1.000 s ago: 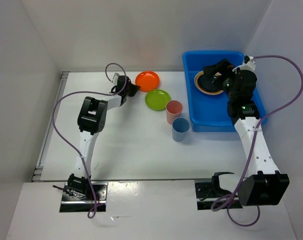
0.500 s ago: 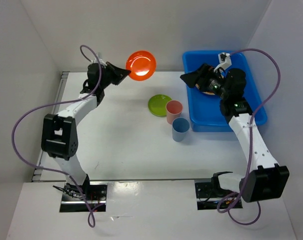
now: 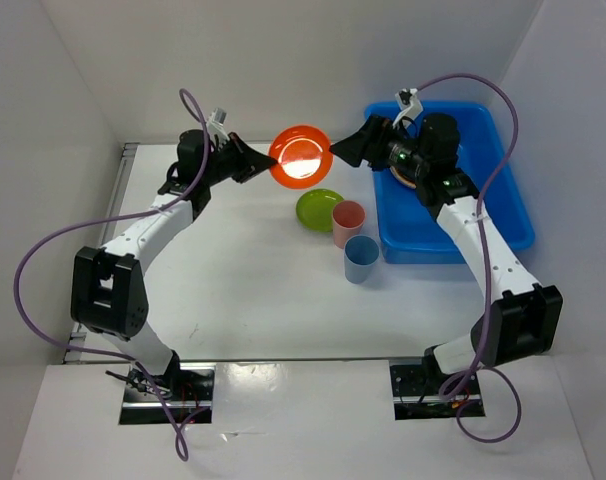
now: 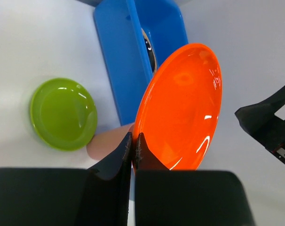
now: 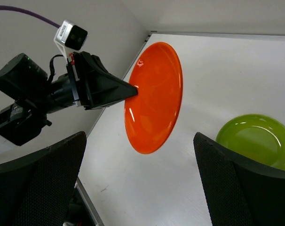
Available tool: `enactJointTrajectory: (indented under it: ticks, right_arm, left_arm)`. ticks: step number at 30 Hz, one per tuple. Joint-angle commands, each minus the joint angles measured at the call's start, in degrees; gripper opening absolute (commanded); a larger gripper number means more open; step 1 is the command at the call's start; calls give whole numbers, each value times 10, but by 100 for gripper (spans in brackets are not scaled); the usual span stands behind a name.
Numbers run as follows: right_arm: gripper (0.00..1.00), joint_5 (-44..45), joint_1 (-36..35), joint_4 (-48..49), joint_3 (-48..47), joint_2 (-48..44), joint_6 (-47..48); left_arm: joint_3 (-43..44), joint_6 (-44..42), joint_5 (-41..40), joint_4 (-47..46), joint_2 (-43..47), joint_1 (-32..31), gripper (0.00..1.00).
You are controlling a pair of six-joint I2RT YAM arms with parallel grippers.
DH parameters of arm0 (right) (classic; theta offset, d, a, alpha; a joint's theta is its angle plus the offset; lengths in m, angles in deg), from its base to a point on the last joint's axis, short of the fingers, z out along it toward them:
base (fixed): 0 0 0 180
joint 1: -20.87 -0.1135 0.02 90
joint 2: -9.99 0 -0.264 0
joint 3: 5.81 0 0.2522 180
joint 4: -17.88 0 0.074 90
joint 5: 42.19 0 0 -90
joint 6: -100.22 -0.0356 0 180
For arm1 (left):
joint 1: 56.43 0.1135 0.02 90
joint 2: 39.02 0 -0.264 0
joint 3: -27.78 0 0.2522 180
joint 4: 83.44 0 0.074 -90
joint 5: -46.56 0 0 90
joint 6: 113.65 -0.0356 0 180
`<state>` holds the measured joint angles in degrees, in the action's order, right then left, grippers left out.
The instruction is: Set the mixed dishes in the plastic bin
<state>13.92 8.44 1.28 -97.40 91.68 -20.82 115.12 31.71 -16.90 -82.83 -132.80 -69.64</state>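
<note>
My left gripper (image 3: 261, 166) (image 4: 133, 137) is shut on the rim of the orange plate (image 3: 301, 157) (image 4: 182, 106) (image 5: 153, 97) and holds it in the air, tilted on edge. Facing it from the right, my right gripper (image 3: 345, 150) (image 5: 140, 186) stands wide open, a short way off the plate, touching nothing. The lime green plate (image 3: 319, 209) (image 4: 63, 113) (image 5: 256, 140) lies flat on the table below. Next to it stand the salmon-pink cup (image 3: 348, 222) and the blue cup (image 3: 361, 258). The blue plastic bin (image 3: 503, 205) (image 4: 120, 56) at the back right holds a woven tray with a black plate (image 3: 408, 173).
White walls close in the table at the back and on both sides. The purple cables of both arms loop above the table.
My left gripper has lifted the orange plate off the table into mid-air. My right gripper has left the bin and swung left toward the plate.
</note>
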Motion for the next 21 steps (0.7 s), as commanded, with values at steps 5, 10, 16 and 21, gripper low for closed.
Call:
enactJointTrajectory:
  ticks: [5,10,16,21]
  right_arm:
    - [99,65,-41,-20,-18,14,21]
    - [99,71,-41,-20,-18,45,21]
    - [82,66,-46,-20,-48,90,21]
    - [32,48,-46,-27,-87,118,15]
  left_arm:
    - [2,-34,39,-8,48,-8,0]
    - [9,-40,52,-8,48,-13,0]
    - [22,-59,64,8,48,-24,0]
    - [40,-73,78,22,30,-24,0]
